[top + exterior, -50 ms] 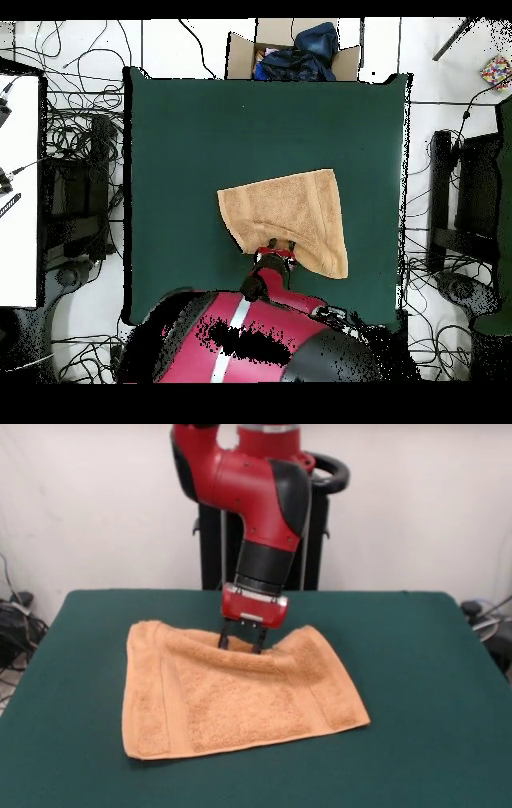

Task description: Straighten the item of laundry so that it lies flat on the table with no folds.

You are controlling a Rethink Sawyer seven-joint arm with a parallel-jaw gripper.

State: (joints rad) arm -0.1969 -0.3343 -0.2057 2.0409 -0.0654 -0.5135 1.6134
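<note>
dark green felt table (416, 664) carries my peach terry-cloth towel (240, 700) mid-surface; i have the red arm's gripper (242, 642) open at its puckered far edge, placed to tug that fold flat.

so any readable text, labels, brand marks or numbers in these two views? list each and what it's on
None readable.
Towel: plain terry with woven bands, no tag or print showing.
Table: bare green top, no markings.
Gripper and red arm: no legible logo or label.
Cardboard box beyond the table edge in the overhead view: no legible print.
</note>
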